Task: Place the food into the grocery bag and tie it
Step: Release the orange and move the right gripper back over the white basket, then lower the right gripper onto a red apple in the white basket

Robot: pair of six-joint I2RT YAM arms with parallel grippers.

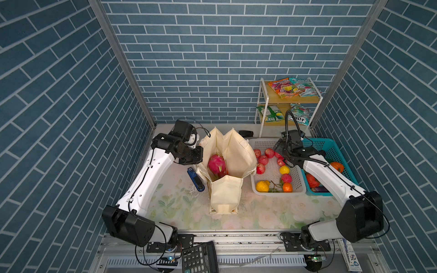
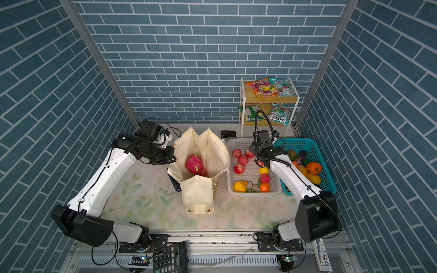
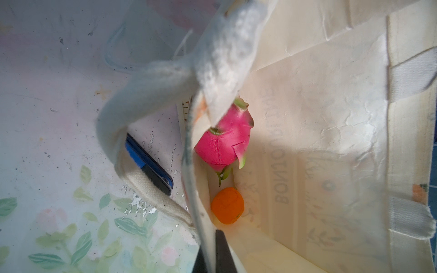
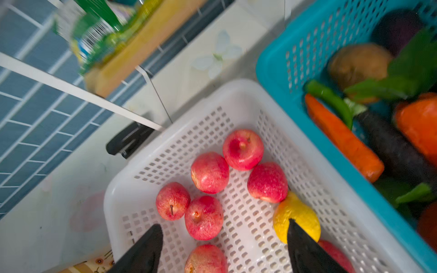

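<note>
Grocery bag: upright at centre, mouth up, opening long back-to-front.
Dragon fruit: inside, long axis likewise, orange beside it.
My left gripper: pinching the bag's rim.
My right gripper: fingers wide, empty, above white basket.

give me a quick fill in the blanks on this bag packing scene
1. The left gripper is shut on the edge of the ___.
2. Inside it, beside the dragon fruit, lies a round fruit coloured ___.
3. The right gripper hangs open over the ___ basket that holds the apples.

Missing words: bag; orange; white.
</note>
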